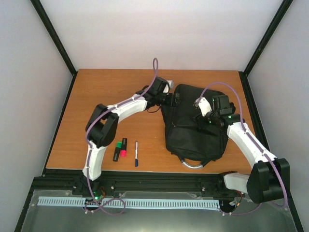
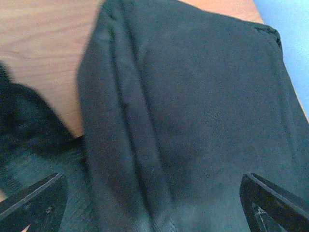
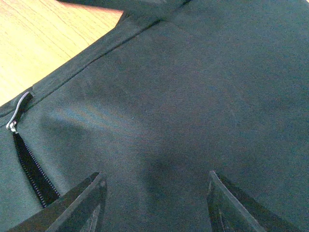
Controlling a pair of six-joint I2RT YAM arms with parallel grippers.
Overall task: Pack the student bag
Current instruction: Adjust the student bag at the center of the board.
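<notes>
The student bag (image 1: 195, 123) is plain black, finely woven, with a silver zip pull (image 3: 16, 116) above black zip teeth. The surface (image 1: 111, 92) is orange-brown with a wood grain. The left arm (image 1: 126, 108) and right arm (image 1: 247, 141) are white with black joints and carry purple cables (image 1: 155, 72). The green-capped marker (image 1: 117, 151) and red-tipped marker (image 1: 124, 146) are black-bodied. The pen (image 1: 136, 154) is dark blue and white.

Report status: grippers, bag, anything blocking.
Left gripper open over bag. Right gripper open over bag, near zipper. Markers, pen unpacked on table; nothing blocking.
</notes>
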